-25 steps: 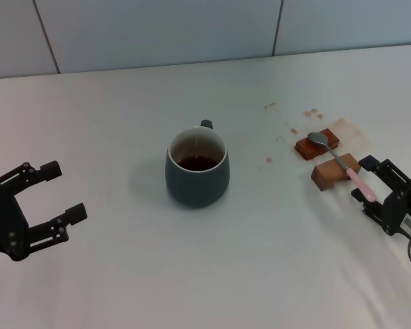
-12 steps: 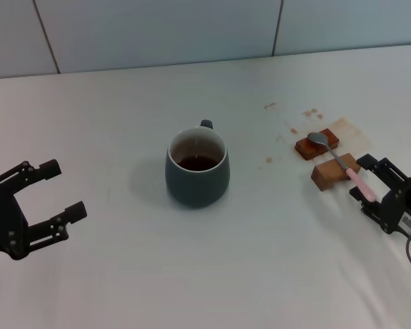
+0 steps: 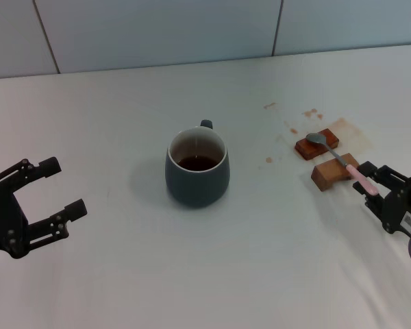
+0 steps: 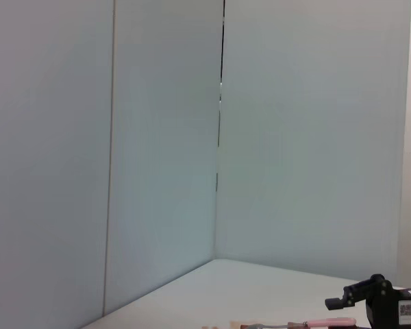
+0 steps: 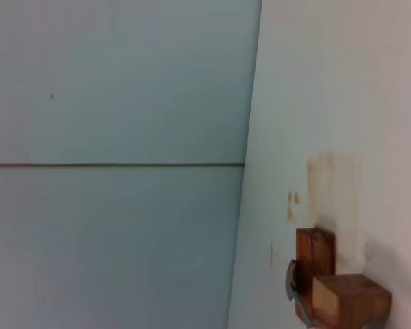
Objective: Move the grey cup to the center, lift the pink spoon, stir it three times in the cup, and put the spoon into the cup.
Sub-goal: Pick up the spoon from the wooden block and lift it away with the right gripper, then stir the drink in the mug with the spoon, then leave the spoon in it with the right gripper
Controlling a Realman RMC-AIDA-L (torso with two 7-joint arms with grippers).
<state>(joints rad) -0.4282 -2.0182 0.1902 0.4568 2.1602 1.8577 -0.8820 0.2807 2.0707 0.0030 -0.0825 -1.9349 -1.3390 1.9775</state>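
Note:
The grey cup [image 3: 197, 171] stands near the table's middle, its handle pointing away from me and brown liquid inside. The pink spoon [image 3: 356, 177] lies across two small wooden blocks at the right, its silver bowl [image 3: 316, 138] on the far block. My right gripper [image 3: 368, 184] is at the near end of the pink handle, and its fingers have closed in on it. The spoon still rests on the blocks. My left gripper [image 3: 65, 186] is open and empty, raised above the table at the left, well clear of the cup. The left wrist view shows the pink handle [image 4: 329, 322] beside the right gripper.
A reddish block [image 3: 317, 145] and a lighter block [image 3: 331, 174] hold the spoon. Brown stains [image 3: 349, 130] mark the table around them. The blocks also show in the right wrist view [image 5: 348, 301]. A tiled wall stands behind the table.
My right gripper's fingers have drawn together around the spoon's pink handle, and the handle end shifted slightly. The cup and my left gripper have not moved.

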